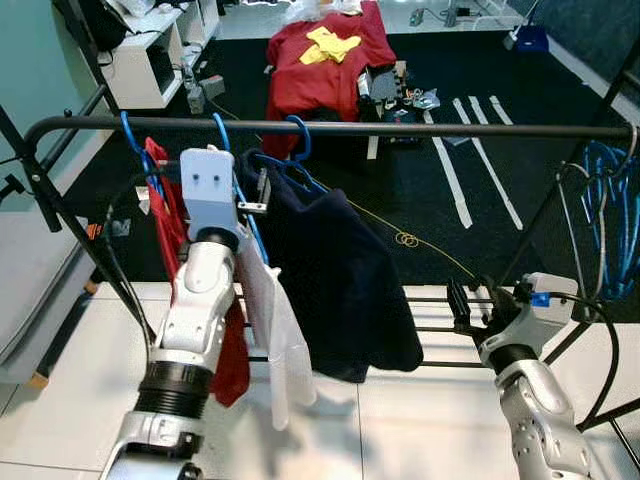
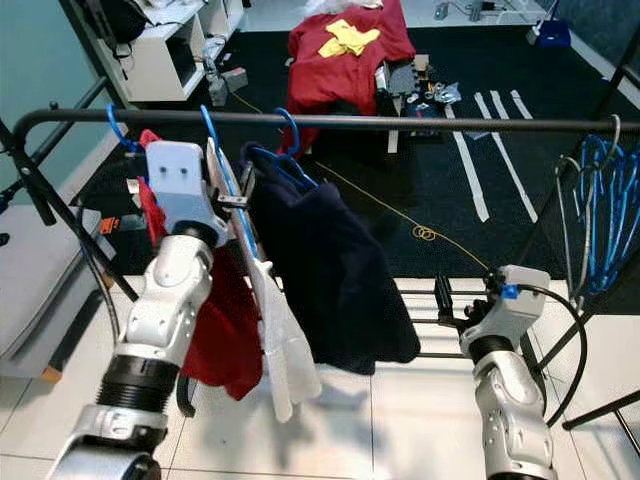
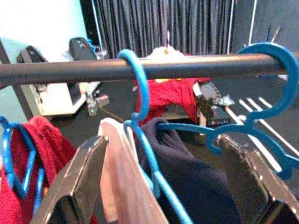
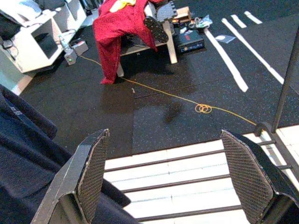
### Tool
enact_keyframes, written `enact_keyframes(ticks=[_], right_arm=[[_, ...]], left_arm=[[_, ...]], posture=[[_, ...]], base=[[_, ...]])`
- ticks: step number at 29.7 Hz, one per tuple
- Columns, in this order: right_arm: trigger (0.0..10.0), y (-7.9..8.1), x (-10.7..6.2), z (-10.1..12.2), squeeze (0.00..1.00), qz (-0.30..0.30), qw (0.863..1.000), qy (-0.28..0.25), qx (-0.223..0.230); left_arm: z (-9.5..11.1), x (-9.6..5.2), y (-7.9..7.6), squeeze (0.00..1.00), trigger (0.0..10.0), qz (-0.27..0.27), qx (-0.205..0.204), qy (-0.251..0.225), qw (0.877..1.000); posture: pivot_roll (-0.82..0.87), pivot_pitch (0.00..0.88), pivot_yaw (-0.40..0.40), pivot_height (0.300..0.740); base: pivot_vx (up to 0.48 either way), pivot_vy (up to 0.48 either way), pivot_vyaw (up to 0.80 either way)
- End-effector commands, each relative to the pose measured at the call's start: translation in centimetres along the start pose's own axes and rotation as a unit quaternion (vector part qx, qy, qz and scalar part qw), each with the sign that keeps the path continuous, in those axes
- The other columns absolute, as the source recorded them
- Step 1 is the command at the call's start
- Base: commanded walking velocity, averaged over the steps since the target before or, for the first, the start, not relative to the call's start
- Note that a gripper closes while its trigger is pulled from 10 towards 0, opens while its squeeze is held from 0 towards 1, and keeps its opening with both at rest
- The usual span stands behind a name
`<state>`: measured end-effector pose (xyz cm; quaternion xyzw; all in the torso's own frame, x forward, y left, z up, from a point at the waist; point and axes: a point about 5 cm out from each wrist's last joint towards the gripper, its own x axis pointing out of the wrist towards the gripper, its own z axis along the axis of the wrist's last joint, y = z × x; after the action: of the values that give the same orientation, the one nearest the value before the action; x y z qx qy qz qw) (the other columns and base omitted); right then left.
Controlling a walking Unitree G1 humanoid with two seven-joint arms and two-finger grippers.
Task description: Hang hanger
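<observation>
In the left eye view, the left gripper (image 1: 252, 203) was raised to the black rail (image 1: 420, 128) in the upper left of the frame beside the blue hanger (image 1: 226, 150) carrying a white garment (image 1: 280, 340), with a navy garment (image 1: 340, 280) just right and a red garment (image 1: 170, 215) just left. In the left wrist view, the blue hanger's hook (image 3: 138, 84) sat over the rail at centre, between widely parted fingers (image 3: 77, 177) that gripped nothing. In the right wrist view, the right gripper (image 4: 173, 179) stood wide apart and empty above the lower rack bars (image 4: 187, 179), low in the frame.

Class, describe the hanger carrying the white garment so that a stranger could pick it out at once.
Find the black rail across the scene. Three blue hangers hook over its left part; take the middle one, the white garment's hanger, right at the left hand. Its neighbours carry a red garment and a navy garment.
</observation>
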<state>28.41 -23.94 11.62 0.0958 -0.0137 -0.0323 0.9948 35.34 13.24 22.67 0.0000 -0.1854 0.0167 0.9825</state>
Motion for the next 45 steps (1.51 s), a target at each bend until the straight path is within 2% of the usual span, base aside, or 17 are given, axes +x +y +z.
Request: enact_keyframes(ticks=[1, 6, 12, 18, 20, 24, 26, 27, 28, 33, 34, 39, 40, 41, 42, 44, 45], right_arm=[[10.0, 0.2, -0.3, -0.1, 0.0, 0.0, 1.0, -0.002, 0.004], [10.0, 0.3, -0.4, -0.1, 0.0, -0.002, 1.0, -0.004, 0.005], [10.0, 0.3, -0.5, -0.2, 0.0, -0.004, 1.0, -0.005, 0.006], [10.0, 0.4, -0.5, -0.2, 0.0, -0.005, 1.0, -0.005, 0.007], [10.0, 0.4, -0.5, -0.3, 0.0, -0.006, 1.0, -0.005, 0.007], [10.0, 0.5, -0.4, -0.3, 0.0, -0.006, 1.0, -0.005, 0.008], [10.0, 0.5, -0.4, -0.3, 0.0, -0.006, 1.0, -0.005, 0.008], [10.0, 0.5, -0.4, -0.3, 0.0, -0.007, 1.0, -0.005, 0.009], [10.0, 0.5, -0.4, -0.3, 0.0, -0.007, 1.0, -0.005, 0.009], [10.0, 0.5, -0.4, -0.3, 0.0, -0.007, 1.0, -0.005, 0.009], [10.0, 0.5, -0.4, -0.3, 0.0, -0.008, 1.0, -0.006, 0.01], [10.0, 0.5, -0.5, -0.3, 0.0, -0.009, 1.0, -0.006, 0.011], [10.0, 0.5, -0.5, -0.3, 0.0, -0.009, 1.0, -0.006, 0.01], [10.0, 0.5, -0.4, -0.3, 0.0, -0.009, 1.0, -0.006, 0.01], [10.0, 0.5, -0.4, -0.3, 0.0, -0.009, 1.0, -0.006, 0.01], [10.0, 0.5, -0.4, -0.4, 0.0, -0.01, 1.0, -0.006, 0.01], [10.0, 0.5, -0.4, -0.4, 0.0, -0.01, 1.0, -0.006, 0.01]], left_arm=[[-1.1, -0.1, 0.7, 0.0, 10.0, 0.002, 0.016, 0.02, 1.0], [-3.9, -0.4, -0.1, 0.0, 10.0, -0.018, 0.044, 0.075, 0.996], [-4.7, -0.3, -0.8, 0.0, 10.0, -0.026, 0.056, 0.095, 0.994], [-4.3, 0.9, -1.6, 0.0, 10.0, -0.018, 0.076, 0.095, 0.992], [-3.4, 2.2, -0.9, 0.0, 10.0, 0.007, 0.09, 0.085, 0.992], [-2.8, 3.1, 0.5, 0.0, 10.0, 0.032, 0.1, 0.081, 0.991], [-2.8, 3.1, 0.5, 0.0, 10.0, 0.032, 0.1, 0.081, 0.991], [-2.7, 3.4, 1.0, 0.0, 8.7, 0.041, 0.104, 0.082, 0.99], [-2.7, 3.6, 1.8, 0.0, 2.1, 0.049, 0.112, 0.089, 0.989], [-2.8, 3.7, 2.2, 0.0, 2.1, 0.053, 0.116, 0.093, 0.987], [-3.1, 3.7, 2.7, 0.0, 0.0, 0.056, 0.122, 0.101, 0.986], [-4.3, 3.3, 2.9, 0.0, 0.2, 0.045, 0.133, 0.133, 0.981], [-4.6, 3.2, 2.7, 0.0, 0.4, 0.039, 0.134, 0.14, 0.98], [-4.9, 3.1, 2.2, 0.0, 1.1, 0.029, 0.132, 0.146, 0.98], [-4.9, 3.1, 2.2, 0.0, 1.1, 0.029, 0.132, 0.146, 0.98], [-5.2, 3.1, 1.2, 0.0, 2.7, 0.002, 0.121, 0.153, 0.981], [-5.2, 3.1, 0.5, 0.0, 4.5, -0.023, 0.11, 0.151, 0.982]], posture=[[-0.11, 0.15, 0.075, 0.74], [-0.12, 0.156, 0.088, 0.74], [-0.12, 0.156, 0.09, 0.74], [-0.12, 0.151, 0.097, 0.74], [-0.12, 0.15, 0.099, 0.74], [-0.12, 0.15, 0.1, 0.74], [-0.12, 0.15, 0.1, 0.74], [-0.12, 0.15, 0.1, 0.74], [-0.11, 0.148, 0.104, 0.74], [-0.11, 0.148, 0.104, 0.74], [-0.11, 0.147, 0.104, 0.74], [-0.11, 0.146, 0.104, 0.74], [-0.11, 0.146, 0.104, 0.74], [-0.11, 0.14, 0.106, 0.74], [-0.11, 0.14, 0.106, 0.74], [-0.12, 0.138, 0.107, 0.74], [-0.12, 0.138, 0.107, 0.74]], base=[[0.0, 0.0, 0.0], [0.0, 0.0, 0.0], [0.0, 0.0, 0.0], [0.0, 0.0, 0.0], [0.0, 0.0, 0.0], [0.0, 0.0, 0.0], [0.0, 0.0, 0.0], [0.0, 0.0, 0.0], [0.0, 0.0, 0.0], [0.0, 0.0, 0.0], [0.0, 0.0, 0.0], [0.0, 0.0, 0.0], [0.0, 0.0, 0.0], [0.0, 0.0, 0.0], [0.0, 0.0, 0.0], [0.0, 0.0, 0.0], [0.0, 0.0, 0.0]])
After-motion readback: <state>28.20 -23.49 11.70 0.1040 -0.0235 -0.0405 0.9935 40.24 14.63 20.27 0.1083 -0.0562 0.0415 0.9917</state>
